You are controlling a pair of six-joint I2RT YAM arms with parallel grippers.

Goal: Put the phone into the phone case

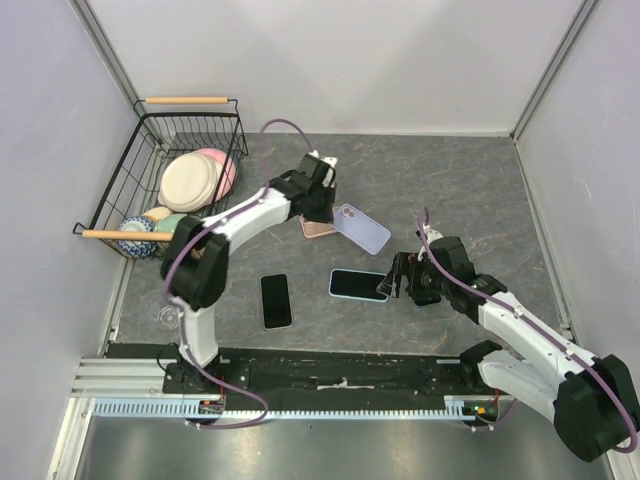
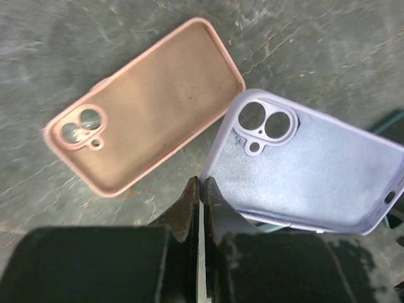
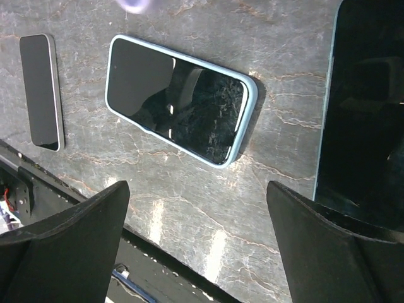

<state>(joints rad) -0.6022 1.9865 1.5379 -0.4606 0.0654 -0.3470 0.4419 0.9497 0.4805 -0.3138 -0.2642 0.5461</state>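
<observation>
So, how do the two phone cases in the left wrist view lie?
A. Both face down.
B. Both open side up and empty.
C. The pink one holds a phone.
B: the pink case and the lavender case both show their bare inner lining and open camera cutouts, and neither has anything inside.
</observation>
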